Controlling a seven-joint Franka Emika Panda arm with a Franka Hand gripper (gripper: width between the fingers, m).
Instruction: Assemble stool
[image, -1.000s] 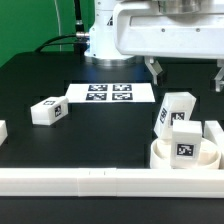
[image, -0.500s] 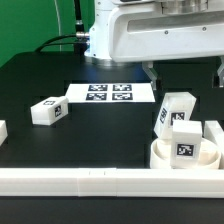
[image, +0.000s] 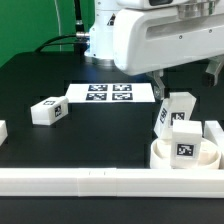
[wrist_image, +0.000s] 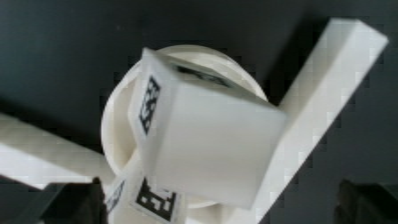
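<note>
**Black table (image: 40, 75), open gripper (image: 184, 78) over seat (image: 162, 156)**

We see the jaws spread wide, holding nothing, above the seat at the exterior view's right, by the rail (image: 90, 180). Legs (image: 178, 106) crowd it; another leg (image: 46, 111) lies well apart.

The marker board (image: 108, 93) lies flat on the black table (image: 95, 135).

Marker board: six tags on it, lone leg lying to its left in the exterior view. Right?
Wrong count: the marker board carries four tags, not six, as the exterior view shows. The lone leg does lie to its left there.
</note>
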